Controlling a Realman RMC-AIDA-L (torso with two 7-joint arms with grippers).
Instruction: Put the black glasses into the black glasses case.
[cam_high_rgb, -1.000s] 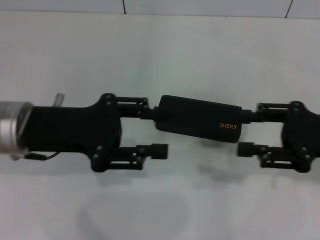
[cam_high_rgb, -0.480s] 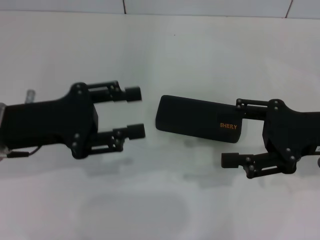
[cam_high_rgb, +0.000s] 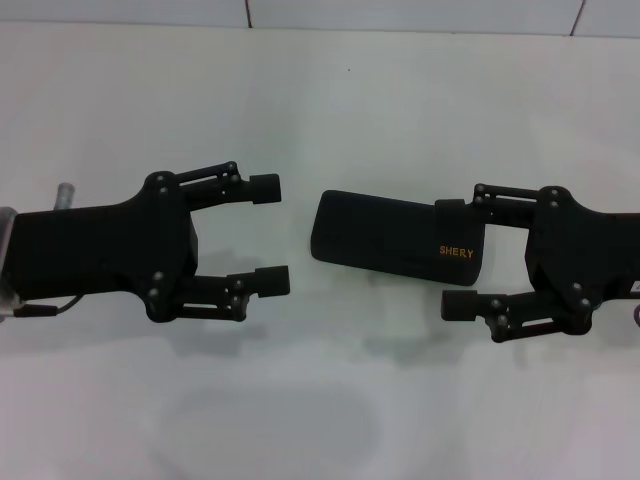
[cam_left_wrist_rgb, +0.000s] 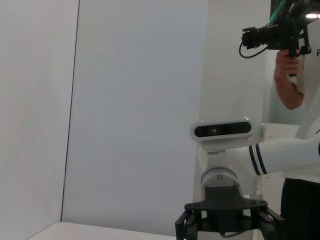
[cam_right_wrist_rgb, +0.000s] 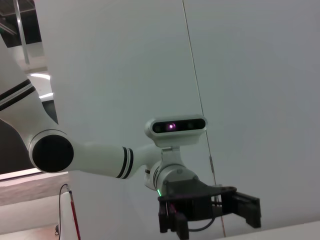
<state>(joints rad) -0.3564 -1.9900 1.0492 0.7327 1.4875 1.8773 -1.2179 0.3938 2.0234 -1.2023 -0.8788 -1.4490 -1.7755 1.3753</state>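
The black glasses case (cam_high_rgb: 385, 237) lies shut on the white table (cam_high_rgb: 320, 400), with its orange "SHERY" lettering near its right end. The black glasses are hidden from view. My left gripper (cam_high_rgb: 268, 234) is open, a short gap to the left of the case, and holds nothing. My right gripper (cam_high_rgb: 455, 256) is open at the case's right end. One of its fingers (cam_high_rgb: 452, 207) is at the far corner and the other stands off the near edge. The left wrist view shows the right gripper (cam_left_wrist_rgb: 225, 222) from afar. The right wrist view shows the left gripper (cam_right_wrist_rgb: 210, 207).
A tiled wall edge (cam_high_rgb: 400, 15) runs along the back of the table. In the left wrist view, a person (cam_left_wrist_rgb: 295, 60) holding a camera stands behind the robot's body.
My left gripper has pulled back leftwards off the case's left end. My right gripper has shifted a little leftwards along the case's right end. The case has stayed put.
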